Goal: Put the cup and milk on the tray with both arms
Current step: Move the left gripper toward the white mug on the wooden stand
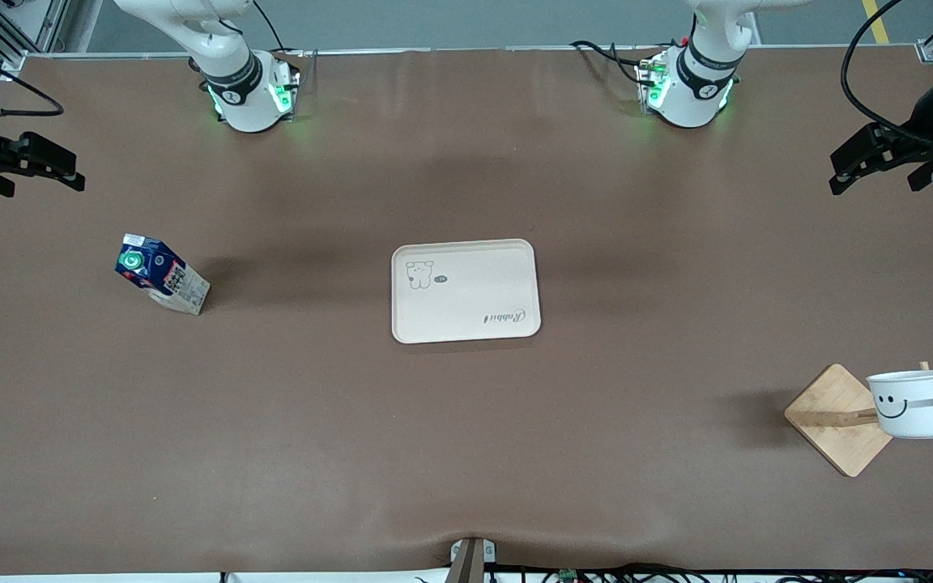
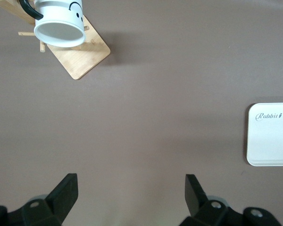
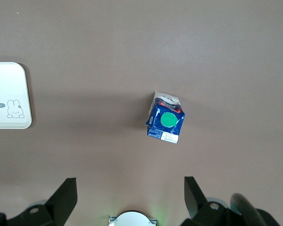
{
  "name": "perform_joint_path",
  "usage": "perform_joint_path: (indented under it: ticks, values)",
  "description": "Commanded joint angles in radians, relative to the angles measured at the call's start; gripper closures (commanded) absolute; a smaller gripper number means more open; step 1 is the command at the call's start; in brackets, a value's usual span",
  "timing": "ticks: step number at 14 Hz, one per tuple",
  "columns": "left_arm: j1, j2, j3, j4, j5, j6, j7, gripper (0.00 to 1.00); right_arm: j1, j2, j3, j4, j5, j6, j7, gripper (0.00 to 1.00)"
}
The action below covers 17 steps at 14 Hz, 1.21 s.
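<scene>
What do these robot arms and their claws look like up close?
Both arms are white with black joint bands and green lights at their bases. The left gripper and right gripper are black, with angular, wedge-shaped jaws. Black cables loop by the left arm.

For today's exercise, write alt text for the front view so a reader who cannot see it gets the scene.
A cream tray lies mid-table with nothing on it. A milk carton stands toward the right arm's end; a smiley cup hangs on a wooden stand toward the left arm's end. The right gripper and left gripper wait open at the table's ends.
</scene>
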State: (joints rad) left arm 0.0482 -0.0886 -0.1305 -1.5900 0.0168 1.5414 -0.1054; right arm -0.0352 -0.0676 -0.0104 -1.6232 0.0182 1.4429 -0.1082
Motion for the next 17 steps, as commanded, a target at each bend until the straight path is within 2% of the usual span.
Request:
perform_joint_path:
  ticks: [1, 4, 6, 9, 12, 17]
  values:
    - [0.002, -0.005, -0.003, 0.015, 0.006, -0.024, 0.007, 0.0, 0.003, 0.003, 0.004, 0.005, 0.002, 0.008, 0.007, 0.0]
    - [0.004, 0.009, 0.0, 0.021, 0.017, -0.023, 0.007, 0.0, -0.009, 0.035, 0.003, 0.066, 0.0, 0.001, 0.005, 0.0]
    - [0.004, 0.055, -0.001, 0.091, 0.069, -0.023, 0.007, 0.0, -0.014, 0.051, 0.001, 0.065, 0.0, -0.001, 0.004, 0.0]
    - [0.004, 0.066, -0.001, 0.073, 0.075, -0.009, -0.013, 0.0, -0.009, 0.051, 0.001, 0.068, -0.001, 0.001, 0.008, 0.0]
    - [0.071, 0.064, 0.005, -0.002, 0.074, 0.135, -0.011, 0.0, -0.015, 0.054, 0.0, 0.066, 0.0, -0.001, 0.01, 0.0]
    - [0.15, 0.081, 0.005, -0.158, 0.071, 0.455, -0.028, 0.0, -0.012, 0.055, 0.0, 0.068, -0.001, 0.001, 0.012, 0.0]
